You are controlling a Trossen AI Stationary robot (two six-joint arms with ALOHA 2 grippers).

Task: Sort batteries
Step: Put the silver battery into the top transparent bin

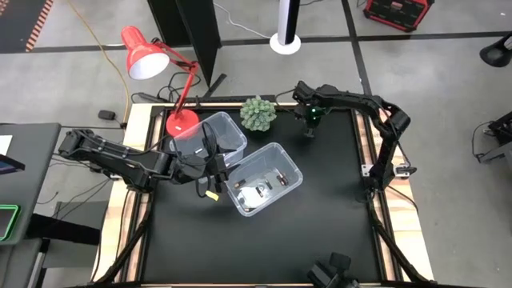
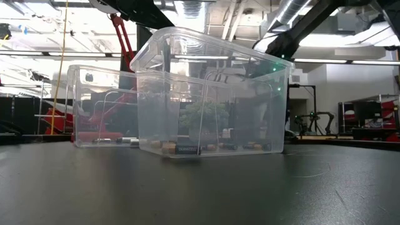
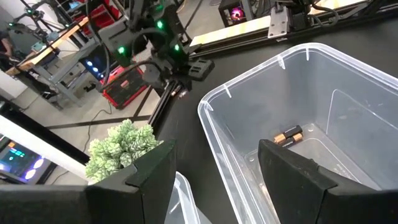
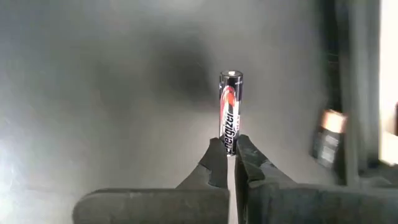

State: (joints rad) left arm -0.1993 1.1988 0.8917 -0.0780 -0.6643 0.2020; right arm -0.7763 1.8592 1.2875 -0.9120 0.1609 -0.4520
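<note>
My right gripper (image 1: 310, 128) (image 4: 229, 148) is near the table's far edge, beside a small green plant (image 1: 258, 114), and is shut on a silver-and-black battery (image 4: 230, 102) with a red mark. A dark copper-ended battery (image 4: 328, 140) lies on the mat close by. Two clear plastic bins stand mid-table: one (image 1: 212, 136) farther back and one (image 1: 264, 178) nearer, the nearer with several batteries (image 1: 262, 189) on its floor. My left gripper (image 1: 212, 178) (image 3: 214, 162) hovers open over the bins' adjoining rims, holding nothing. Below it a dark copper-ended battery (image 3: 288, 135) lies in the bin. My right gripper pinches the battery by its near end (image 4: 229, 138) between its two fingertips (image 4: 214, 158). The battery sticks out beyond the tips, in line with the fingers, which point down at the mat. Whether its far end touches the mat, I cannot tell.
A red desk lamp (image 1: 148, 56) stands at the far left corner behind the bins. The black mat (image 1: 320, 232) is bare toward the near and right sides. In the low view the bins (image 2: 212, 94) fill the middle, with batteries (image 2: 178, 149) along their floors.
</note>
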